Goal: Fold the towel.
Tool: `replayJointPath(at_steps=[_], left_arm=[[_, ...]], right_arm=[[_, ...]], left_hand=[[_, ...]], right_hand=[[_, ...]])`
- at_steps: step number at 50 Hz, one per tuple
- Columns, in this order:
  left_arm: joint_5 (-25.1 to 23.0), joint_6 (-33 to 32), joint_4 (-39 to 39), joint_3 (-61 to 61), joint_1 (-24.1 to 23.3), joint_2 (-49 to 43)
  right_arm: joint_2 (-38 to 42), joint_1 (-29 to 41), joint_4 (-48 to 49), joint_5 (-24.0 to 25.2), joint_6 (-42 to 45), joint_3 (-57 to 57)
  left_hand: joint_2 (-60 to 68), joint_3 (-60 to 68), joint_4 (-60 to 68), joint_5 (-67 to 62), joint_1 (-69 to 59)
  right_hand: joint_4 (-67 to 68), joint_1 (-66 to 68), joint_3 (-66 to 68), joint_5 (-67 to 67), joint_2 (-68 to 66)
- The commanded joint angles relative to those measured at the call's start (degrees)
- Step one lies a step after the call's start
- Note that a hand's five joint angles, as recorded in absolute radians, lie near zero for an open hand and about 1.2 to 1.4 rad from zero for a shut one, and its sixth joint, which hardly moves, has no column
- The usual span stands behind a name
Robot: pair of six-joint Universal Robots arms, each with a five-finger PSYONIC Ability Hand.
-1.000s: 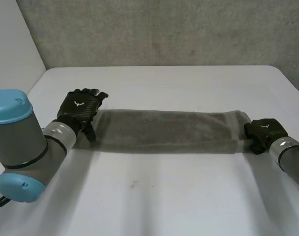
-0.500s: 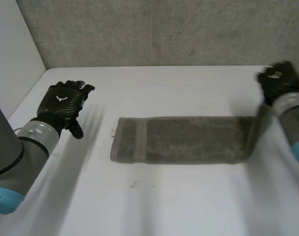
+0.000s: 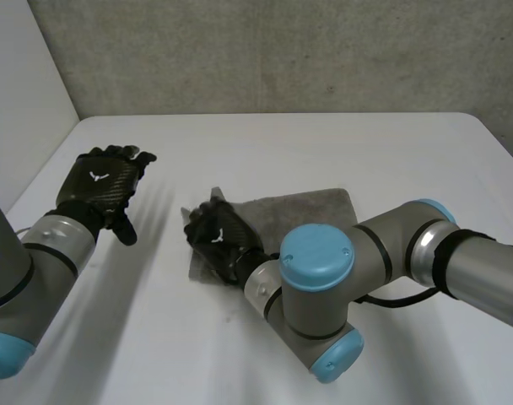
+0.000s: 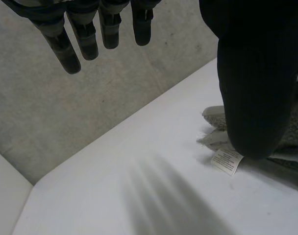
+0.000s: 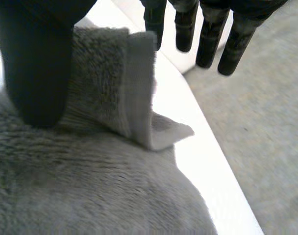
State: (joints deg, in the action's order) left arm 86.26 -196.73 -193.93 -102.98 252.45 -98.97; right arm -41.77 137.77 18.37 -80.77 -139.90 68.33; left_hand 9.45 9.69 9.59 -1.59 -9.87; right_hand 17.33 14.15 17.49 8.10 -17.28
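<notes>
Moved: right hand (image 3: 218, 240) has swung across from the far right side of the table (image 3: 324, 139), bringing its end of the towel (image 3: 315, 207) with it; the long strip of half a second ago now lies doubled over.
Towel: grey and fluffy, near the middle of the table, with the top layer laid back over the bottom one and the fold on the robot's right.
Right hand: down on the towel's left end, with its arm (image 3: 391, 245) stretched over the cloth. In the wrist view a hemmed flap stands up beside its thumb. Whether the hand grips that flap or only rests on it, I cannot tell.
Left hand: (image 3: 105, 181) hangs above bare table, well apart from the towel, with fingers (image 4: 70, 44) straight and spread and nothing in them.
Label: a small white tag (image 4: 226, 160) pokes out from the towel's left end onto the table.
Step in hand: laying the carried end down to finish the half fold, as I judge it.
Doing it well: set the upper hem square over the lower one, flatten the upright flap before letting go, then lift straight up so the layer isn't dragged askew.
Risk: the raised flap may crease under itself if pressed as it stands.
</notes>
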Motion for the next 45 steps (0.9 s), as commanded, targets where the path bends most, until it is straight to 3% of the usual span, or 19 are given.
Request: replayJointPath(at_steps=[1,3,8,14,18,20,21,22,23,25,31,37,45], left_arm=[[0.3,0.1,0.0,4.8,-4.0,-3.7],[0.5,0.2,0.0,6.2,-5.3,-4.7],[0.7,0.9,0.0,11.3,-11.5,-9.4],[1.2,1.0,0.0,15.8,-17.3,-15.6],[2.7,0.7,0.0,17.8,-18.7,-19.4],[5.7,0.6,0.0,19.3,-18.7,-23.2],[5.7,0.6,0.0,19.3,-18.7,-23.2],[7.2,0.5,0.0,19.9,-18.7,-24.7],[7.2,0.5,0.0,19.9,-18.7,-24.7],[9.7,-0.2,0.0,20.8,-18.7,-27.3],[11.9,-1.8,0.0,19.6,-18.7,-27.8],[12.5,-1.1,0.5,13.5,-18.6,-21.0],[13.0,0.5,0.0,4.5,-16.1,-9.0]], right_arm=[[-9.2,-2.0,-1.5,-5.8,-7.8,4.3],[-14.3,-6.8,-3.9,-5.7,-15.1,8.3],[-19.6,-12.2,-9.0,-4.7,-23.5,14.7],[-20.8,-20.2,-10.5,-3.1,-24.2,24.2],[-20.7,-22.7,-9.0,-3.1,-23.1,27.2],[-19.9,-24.5,-6.7,-3.4,-20.4,29.2],[-19.9,-24.5,-6.7,-3.4,-20.4,29.2],[-19.7,-25.5,-5.2,-3.6,-18.8,30.1],[-19.7,-25.5,-5.2,-3.6,-18.7,30.1],[-18.8,-27.4,-1.7,-3.3,-16.5,31.2],[-19.4,-27.4,0.8,-3.9,-15.4,30.3],[-22.0,-25.9,1.0,-5.3,-8.5,24.0],[-17.3,-9.2,0.1,-7.9,0.2,10.9]], left_hand=[[0.5,0.3,0.4,1.6,-0.1],[0.6,0.4,0.5,1.5,-0.2],[0.8,0.5,0.6,1.4,-0.3],[0.9,0.7,0.8,1.2,-0.5],[2.3,2.0,2.1,-0.1,-1.9],[3.1,2.9,3.0,-1.0,-2.7],[3.1,2.9,3.0,-1.0,-2.7],[3.1,2.9,3.0,-1.0,-2.7],[3.1,2.9,3.0,-1.0,-2.7],[3.1,2.9,3.0,-1.0,-2.7],[2.9,2.7,2.8,-0.8,-2.5],[2.3,2.0,2.1,-0.1,-1.9],[1.6,1.4,1.5,0.5,-1.2]], right_hand=[[-7.3,-4.1,-7.5,-8.1,7.3],[-7.3,-4.1,-7.5,-8.1,7.3],[-7.3,-4.1,-7.5,-8.1,7.3],[-7.3,-4.1,-7.5,-8.1,7.3],[-7.3,-4.1,-7.5,-8.1,7.3],[8.1,11.3,8.0,7.4,-8.2],[8.2,11.4,8.1,7.5,-8.3],[21.4,24.6,21.2,20.6,-21.4],[21.5,24.7,21.4,20.7,-21.6],[57.8,61.0,57.7,57.1,-57.9],[62.7,65.9,62.5,61.9,-62.7],[62.7,65.9,62.5,61.9,-62.7],[62.7,65.9,62.5,61.9,-62.7]])
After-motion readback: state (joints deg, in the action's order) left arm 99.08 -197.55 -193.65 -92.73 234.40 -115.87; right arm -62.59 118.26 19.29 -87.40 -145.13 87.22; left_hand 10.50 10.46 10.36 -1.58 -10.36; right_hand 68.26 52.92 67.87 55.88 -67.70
